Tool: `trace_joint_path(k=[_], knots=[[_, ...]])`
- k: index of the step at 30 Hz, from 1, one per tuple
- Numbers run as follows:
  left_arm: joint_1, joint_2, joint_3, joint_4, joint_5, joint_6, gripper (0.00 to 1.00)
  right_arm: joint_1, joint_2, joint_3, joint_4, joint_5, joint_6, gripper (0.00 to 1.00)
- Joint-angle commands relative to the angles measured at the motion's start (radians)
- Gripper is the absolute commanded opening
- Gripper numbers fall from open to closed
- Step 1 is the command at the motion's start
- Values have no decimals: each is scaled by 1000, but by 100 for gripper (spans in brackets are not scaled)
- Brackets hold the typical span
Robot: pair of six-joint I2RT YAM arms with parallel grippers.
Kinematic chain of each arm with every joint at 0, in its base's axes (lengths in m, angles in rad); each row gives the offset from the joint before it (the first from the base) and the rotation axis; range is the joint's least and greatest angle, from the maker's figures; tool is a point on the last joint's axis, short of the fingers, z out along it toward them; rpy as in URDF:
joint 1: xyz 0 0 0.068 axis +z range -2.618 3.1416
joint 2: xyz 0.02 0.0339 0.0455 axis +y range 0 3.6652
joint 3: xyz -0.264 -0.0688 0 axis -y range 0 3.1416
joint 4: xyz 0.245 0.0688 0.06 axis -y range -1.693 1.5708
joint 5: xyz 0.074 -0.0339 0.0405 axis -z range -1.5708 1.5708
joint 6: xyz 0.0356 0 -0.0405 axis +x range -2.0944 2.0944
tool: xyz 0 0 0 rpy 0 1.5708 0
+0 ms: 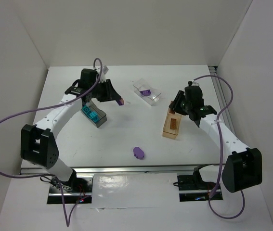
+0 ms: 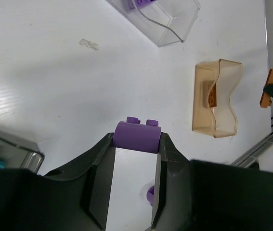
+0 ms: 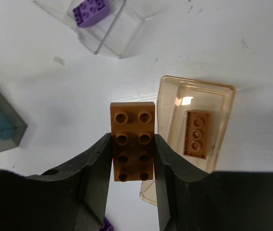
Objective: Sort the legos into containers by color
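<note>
- My left hand was clamped on the purple brick, pinching its 2 smooth sides. It hung left of centre in the top view, between the grey container and the clear container.
- My right hand gripped the orange-brown brick by its 2 long sides, studs toward the camera. It sat by the left rim of the tan container, right of centre in the top view.
- I judged both bricks light, rigid and slick, so side-wall pinches suited them.
- The purple oval piece lay on the worktop, lower centre. Being flat, it looked harder to pick up.
</note>
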Motion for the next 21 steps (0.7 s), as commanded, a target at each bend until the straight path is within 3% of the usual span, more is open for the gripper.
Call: trace_joint_path(k=[1, 5, 13, 21], knots=[[-80, 89, 120, -60, -117, -30, 0, 0, -22, -5, -30, 136, 14, 27], [-128, 299, 278, -47, -148, -93, 0, 9, -22, -5, -61, 162, 14, 27], [-171, 554, 593, -23, -205, -150, 0, 18, 1, -53, -52, 151, 14, 27], [-200, 713, 742, 20, -165, -169, 0, 49, 42, -73, -52, 172, 14, 28]])
